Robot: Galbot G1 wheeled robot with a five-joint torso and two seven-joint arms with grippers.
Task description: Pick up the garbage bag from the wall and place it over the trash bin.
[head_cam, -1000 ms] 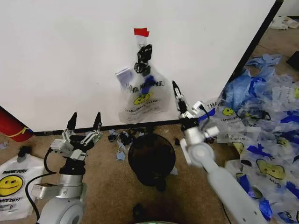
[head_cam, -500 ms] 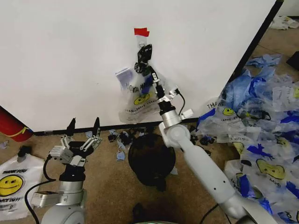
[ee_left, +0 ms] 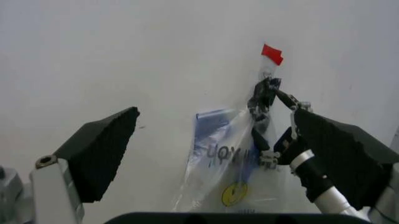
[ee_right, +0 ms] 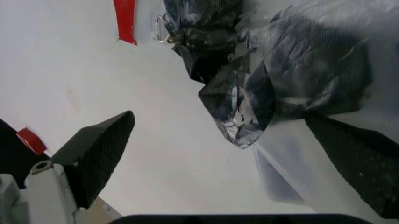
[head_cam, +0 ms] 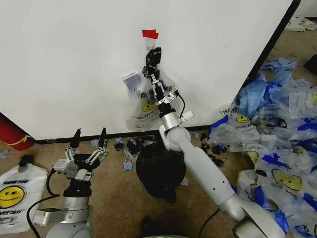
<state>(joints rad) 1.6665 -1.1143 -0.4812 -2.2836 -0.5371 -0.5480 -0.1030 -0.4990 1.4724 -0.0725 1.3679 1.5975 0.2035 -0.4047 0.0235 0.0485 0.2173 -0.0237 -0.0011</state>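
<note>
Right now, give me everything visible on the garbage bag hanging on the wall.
The garbage bag is thin see-through plastic with black print, a yellow smiley face and blue strips. It hangs crumpled from a hook below red tape, its dark bunched top at the hook. The open right tool is against its upper part. The trash bin stands below.

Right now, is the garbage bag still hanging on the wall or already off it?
Still hanging: the garbage bag dangles below the red tape, with the right gripper open at its neck.

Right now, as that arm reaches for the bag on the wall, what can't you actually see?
- Head view: the right gripper and its arm cover the middle of the garbage bag.
- Head view: the arm crosses the trash bin rim.
- Right wrist view: whether the fingers touch the bag is unclear.
</note>
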